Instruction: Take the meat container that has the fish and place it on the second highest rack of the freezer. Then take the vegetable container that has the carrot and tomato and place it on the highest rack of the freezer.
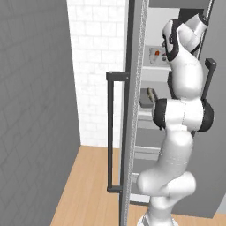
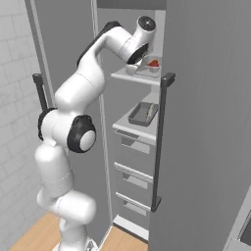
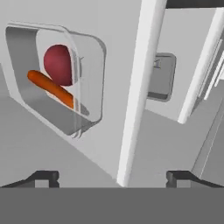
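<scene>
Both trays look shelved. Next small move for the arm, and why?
Probably pull the end effector straight back out of the freezer. Its jaws stand wide with nothing between them, the vegetable container sits on the highest rack with carrot and tomato inside, and the meat container rests on the rack below.

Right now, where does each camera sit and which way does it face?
Left base view: behind-left of the arm, facing the freezer; the white arm rises at right.
Right base view: behind-right, facing the shelves; the arm rises at left.
Hand view: on the hand, over the vegetable container; open pincer tips at the bottom.
All three share the meat container.
</scene>
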You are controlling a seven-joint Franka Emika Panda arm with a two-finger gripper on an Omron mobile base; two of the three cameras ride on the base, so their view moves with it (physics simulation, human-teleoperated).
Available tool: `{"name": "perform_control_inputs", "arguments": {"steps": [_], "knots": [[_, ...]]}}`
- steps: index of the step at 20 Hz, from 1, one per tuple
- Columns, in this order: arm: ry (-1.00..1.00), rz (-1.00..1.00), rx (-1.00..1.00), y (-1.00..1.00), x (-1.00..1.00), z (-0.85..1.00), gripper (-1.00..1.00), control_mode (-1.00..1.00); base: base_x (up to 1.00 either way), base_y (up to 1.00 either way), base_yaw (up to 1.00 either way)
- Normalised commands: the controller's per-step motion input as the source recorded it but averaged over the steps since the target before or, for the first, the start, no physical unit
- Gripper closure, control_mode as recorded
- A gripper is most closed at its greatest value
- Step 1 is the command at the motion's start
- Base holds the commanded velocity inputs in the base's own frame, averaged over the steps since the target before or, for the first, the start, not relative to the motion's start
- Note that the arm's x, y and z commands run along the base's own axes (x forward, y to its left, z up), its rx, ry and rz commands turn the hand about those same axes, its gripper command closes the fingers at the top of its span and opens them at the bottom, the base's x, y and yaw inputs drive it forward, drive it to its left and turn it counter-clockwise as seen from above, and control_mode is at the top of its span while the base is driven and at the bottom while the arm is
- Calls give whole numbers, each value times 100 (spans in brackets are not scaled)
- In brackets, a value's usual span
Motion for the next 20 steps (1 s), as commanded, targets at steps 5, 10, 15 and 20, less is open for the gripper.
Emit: {"name": "perform_control_inputs", "arguments": {"steps": [5, 10, 15, 20], "knots": [[-38, -3, 0, 65, -100, -47, -100, -100, 0, 0, 0], [-8, -10, 0, 17, -100, 10, -100, -100, 0, 0, 0], [2, -9, 0, 0, -100, 47, -100, -100, 0, 0, 0], [9, -7, 0, 0, -100, 44, -100, -100, 0, 0, 0]]}}
